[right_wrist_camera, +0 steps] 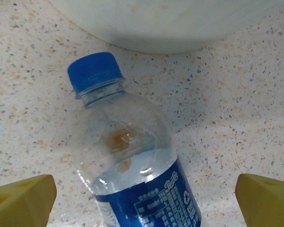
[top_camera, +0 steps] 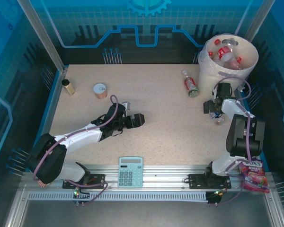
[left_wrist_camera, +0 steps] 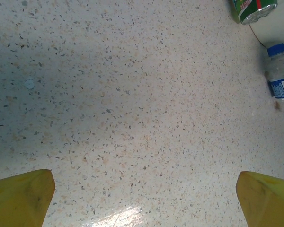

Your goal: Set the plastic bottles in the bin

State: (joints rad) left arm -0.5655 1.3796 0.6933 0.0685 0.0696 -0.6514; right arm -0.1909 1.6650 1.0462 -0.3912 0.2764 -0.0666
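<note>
Two pincers: both spread wide, neither one pinching anything.
Right pincer [right_wrist_camera: 142,203]: pointing down at the table [top_camera: 156,137], yellow fingertips [right_wrist_camera: 21,201] far apart, one on each side of a bottle. Speckled tabletop shows between each tip and the plastic, so no contact.
Between its tips: the blue-capped bottle [right_wrist_camera: 132,161], clear with a blue label, lying on its side, cap pointing away from the pincer.
Just past that cap: the bin [right_wrist_camera: 170,23]. Its cream wall curves right in front of the pincer, with a thin strip of table between cap and wall.
Inside the bin: a pile of red-capped bottles [top_camera: 226,53], up beyond the right pincer.
Left of the right pincer: the green-labelled bottle [top_camera: 191,84], lying flat on the table just beside the bin wall.
Left pincer [left_wrist_camera: 142,198]: tips wide apart over bare tabletop, nothing between them, well apart from the right one.
Ahead of it, off to its right: the green-labelled bottle, the bin wall and the blue-capped bottle all sit at the far edge of its wrist view.
Beyond it, to its left: a tin can [top_camera: 100,90] and, further out, a small brown jar [top_camera: 68,86], both upright.
Behind it: a calculator [top_camera: 131,171] on the near rail between the arm bases.
Behind the right pincer: a candy bag [top_camera: 253,176] beside that arm's base.
</note>
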